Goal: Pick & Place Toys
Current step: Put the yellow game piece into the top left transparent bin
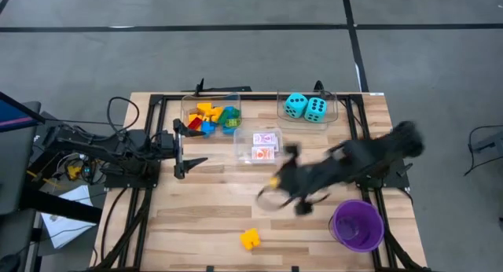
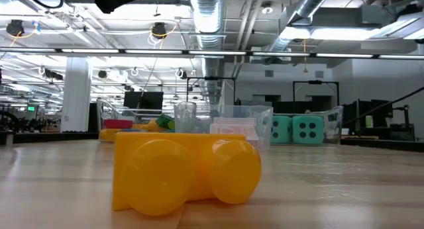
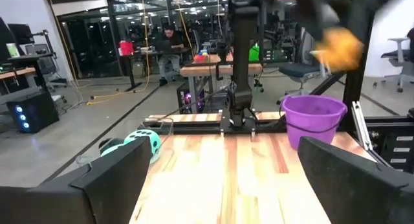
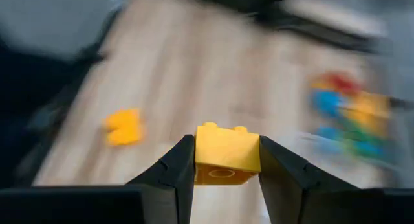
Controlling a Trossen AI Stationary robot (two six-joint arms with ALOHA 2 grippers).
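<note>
The right gripper [image 4: 226, 160] pinches a yellow brick [image 4: 227, 155] between both fingers, aloft over mid-table — at about ten o'clock from the purple cup [image 1: 357, 224]. A second yellow brick [image 1: 250, 239] lies on the table near the front edge. The left gripper [image 1: 187, 146] waits at nine o'clock, fingers spread wide — nothing between them.

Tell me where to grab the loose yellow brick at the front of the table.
Take the loose yellow brick across its flat side walls, coming straight down. It lies alone on bare wood, nothing crowding it. In the low view its studs face sideways, so avoid pinching across those rounded ends; they look likely to slip.
</note>
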